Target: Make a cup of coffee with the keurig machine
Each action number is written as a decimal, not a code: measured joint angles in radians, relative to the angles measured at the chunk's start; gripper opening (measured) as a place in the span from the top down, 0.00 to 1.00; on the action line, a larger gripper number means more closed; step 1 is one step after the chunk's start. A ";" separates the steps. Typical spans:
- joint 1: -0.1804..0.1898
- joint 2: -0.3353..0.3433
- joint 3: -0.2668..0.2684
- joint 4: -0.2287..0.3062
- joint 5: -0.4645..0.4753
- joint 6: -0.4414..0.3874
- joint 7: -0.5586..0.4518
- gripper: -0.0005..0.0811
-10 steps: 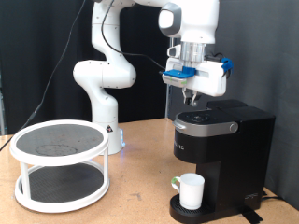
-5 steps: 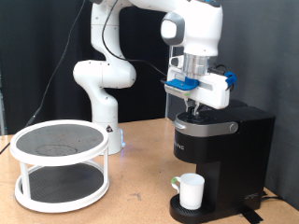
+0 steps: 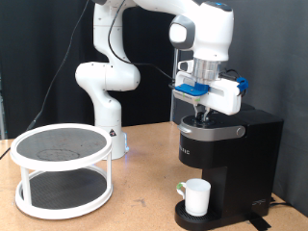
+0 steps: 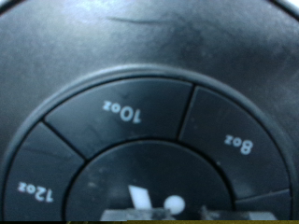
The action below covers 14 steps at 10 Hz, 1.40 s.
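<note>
The black keurig machine (image 3: 229,159) stands at the exterior view's right with its lid down. The white cup (image 3: 196,196) sits on the drip tray (image 3: 197,218) under the spout. My gripper (image 3: 203,114) is straight above the machine's top panel, fingertips at or touching it. The wrist view is filled by the top panel's round button ring (image 4: 149,140), with 10oz (image 4: 122,112), 8oz (image 4: 238,142) and 12oz (image 4: 33,189) segments, very close. A fingertip (image 4: 173,203) shows at the ring's centre. No coffee pod shows.
A white two-tier round stand (image 3: 63,168) with dark shelves sits at the exterior view's left. The robot base (image 3: 104,91) is behind it. The wooden table (image 3: 144,207) runs between stand and machine. A black curtain is behind.
The gripper has come down and slightly right, from above the machine to its top panel. Cup and machine have not moved.
</note>
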<state>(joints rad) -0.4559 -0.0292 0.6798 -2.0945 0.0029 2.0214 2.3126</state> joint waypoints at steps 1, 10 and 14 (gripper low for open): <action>0.000 0.010 0.000 0.012 0.000 -0.017 0.001 0.99; -0.002 0.171 -0.002 0.199 0.003 -0.265 0.010 0.99; -0.002 0.216 -0.001 0.250 0.002 -0.324 0.008 0.99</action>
<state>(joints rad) -0.4574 0.1864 0.6783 -1.8449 0.0045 1.6978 2.3208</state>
